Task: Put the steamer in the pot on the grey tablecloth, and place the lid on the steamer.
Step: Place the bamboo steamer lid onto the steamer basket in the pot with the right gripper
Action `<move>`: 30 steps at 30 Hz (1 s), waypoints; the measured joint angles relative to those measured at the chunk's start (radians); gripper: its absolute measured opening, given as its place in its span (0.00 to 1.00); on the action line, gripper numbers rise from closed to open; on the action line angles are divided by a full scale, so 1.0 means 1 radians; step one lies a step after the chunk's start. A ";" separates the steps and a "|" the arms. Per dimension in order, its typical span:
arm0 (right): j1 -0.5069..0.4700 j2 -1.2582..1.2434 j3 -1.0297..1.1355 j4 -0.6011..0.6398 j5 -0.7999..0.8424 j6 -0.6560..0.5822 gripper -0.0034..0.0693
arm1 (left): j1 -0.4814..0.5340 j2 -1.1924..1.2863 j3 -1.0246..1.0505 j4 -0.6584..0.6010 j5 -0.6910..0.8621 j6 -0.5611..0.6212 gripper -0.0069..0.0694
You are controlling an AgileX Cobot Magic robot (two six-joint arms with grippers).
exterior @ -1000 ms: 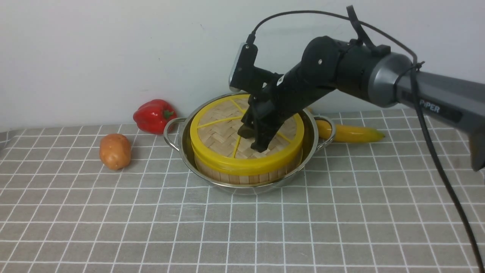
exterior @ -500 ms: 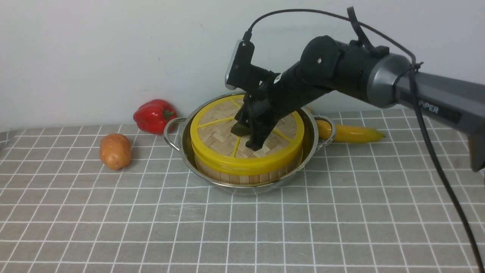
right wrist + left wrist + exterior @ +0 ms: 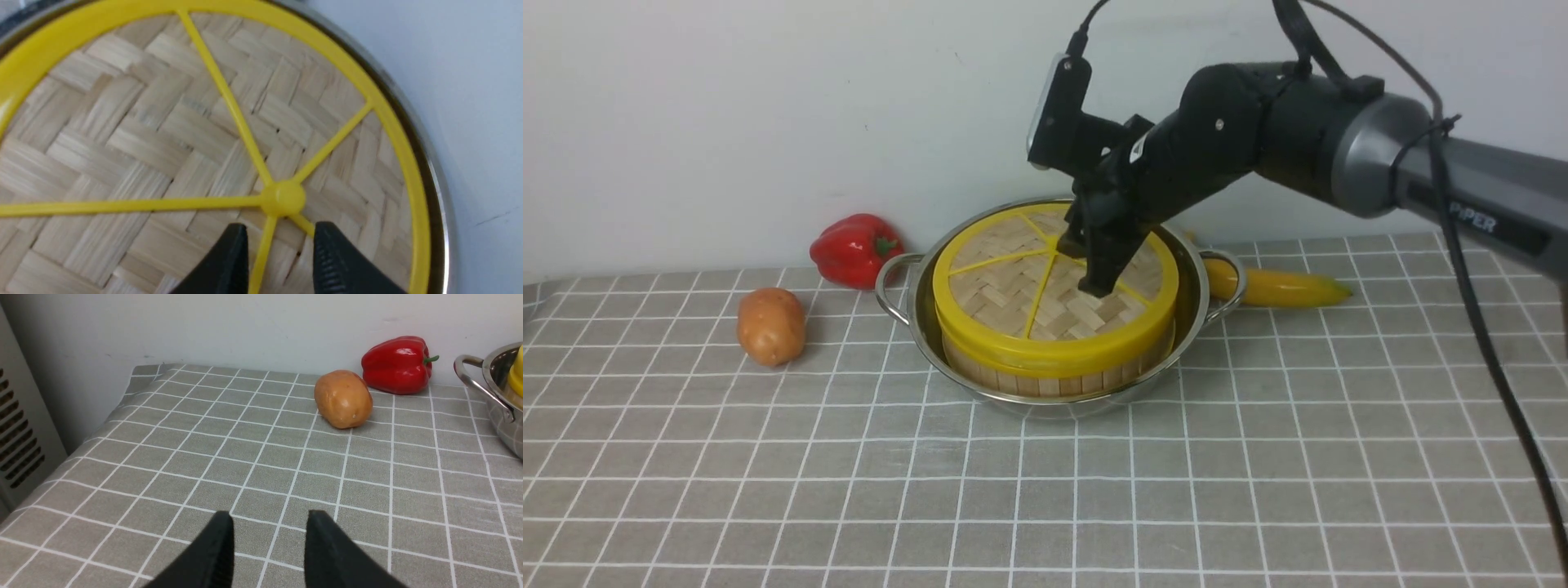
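So: steamer [image 3: 1054, 377] sat inside the pot [image 3: 915, 302], pot on the grey tablecloth [image 3: 1045, 490] toward the back wall. Lid [image 3: 1013, 286] lay flat on the steamer, yellow rim seated all round, centre knob visible in the right wrist view.

Right claw [image 3: 1086, 265] hung just above the lid, tips pointing down, slightly right of the knob. Jaws parted, nothing between them; one yellow spoke showed through the gap in the wrist view [image 3: 278, 241]. Couldn't tell if the tips touched the weave.

Left claw [image 3: 267, 535] was out of the front view; its own camera showed jaws apart, empty, over bare cloth well left of the pot.

Around it: potato [image 3: 771, 325] on the cloth left of the pot, red pepper [image 3: 856, 249] behind it near the wall, banana [image 3: 1278, 287] just beside the pot's right handle, partly hidden by it.
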 joint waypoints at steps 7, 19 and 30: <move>0.000 0.011 0.000 0.057 0.007 -0.002 0.39 | 0.000 0.000 0.000 0.000 0.000 -0.001 0.41; 0.000 0.031 0.000 0.121 -0.010 -0.038 0.39 | 0.000 0.000 0.000 0.000 0.000 -0.001 0.41; 0.000 0.035 0.000 0.126 -0.015 -0.042 0.39 | 0.000 0.000 0.000 0.000 0.000 0.000 0.41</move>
